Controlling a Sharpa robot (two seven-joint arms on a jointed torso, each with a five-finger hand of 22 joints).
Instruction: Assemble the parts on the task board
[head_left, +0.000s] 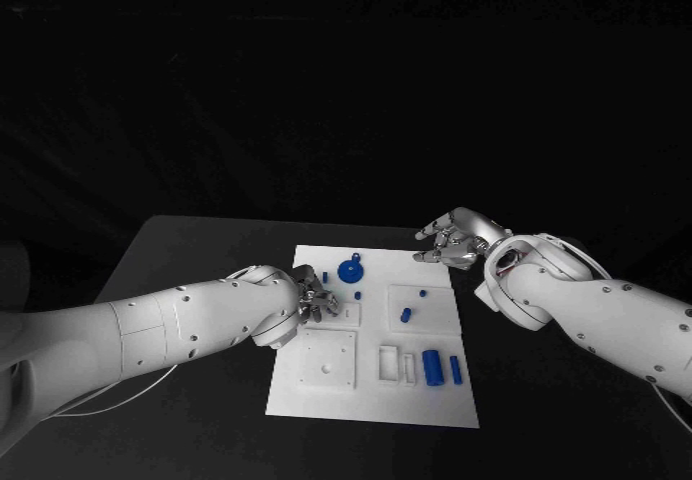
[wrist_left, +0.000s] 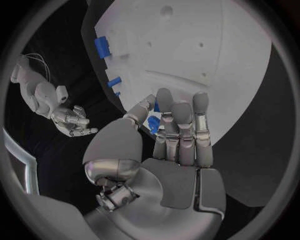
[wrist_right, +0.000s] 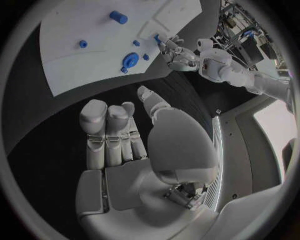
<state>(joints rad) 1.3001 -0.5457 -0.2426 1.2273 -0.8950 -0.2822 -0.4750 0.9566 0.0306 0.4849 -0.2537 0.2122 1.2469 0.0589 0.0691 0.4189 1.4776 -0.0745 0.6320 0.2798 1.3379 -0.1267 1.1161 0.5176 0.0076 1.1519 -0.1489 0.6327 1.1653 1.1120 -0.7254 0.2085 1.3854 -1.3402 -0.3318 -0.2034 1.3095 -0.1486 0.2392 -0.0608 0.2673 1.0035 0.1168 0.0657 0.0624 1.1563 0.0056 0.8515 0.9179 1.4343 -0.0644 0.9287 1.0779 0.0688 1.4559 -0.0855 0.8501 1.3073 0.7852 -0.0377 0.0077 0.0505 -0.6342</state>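
On the black table (head_left: 188, 245), the head view is showing the task board (head_left: 378, 345) carrying blue parts: a round part (head_left: 351, 270) and a cylinder (head_left: 433, 365). Left hand (head_left: 315, 300) is pinching a small blue part (wrist_left: 152, 123), confirmed from the left wrist. Right hand (head_left: 459, 240) is hovering off the board, fingers apart, holding nothing, per the right wrist view.

White task board (head_left: 433, 405) lies flat (mid-table), small blue parts (head_left: 431, 364) scattered on it.

Left robot hand (head_left: 310, 297) pinches with thumb and fingers; right robot hand (head_left: 459, 240) hovers empty, fingers apart.
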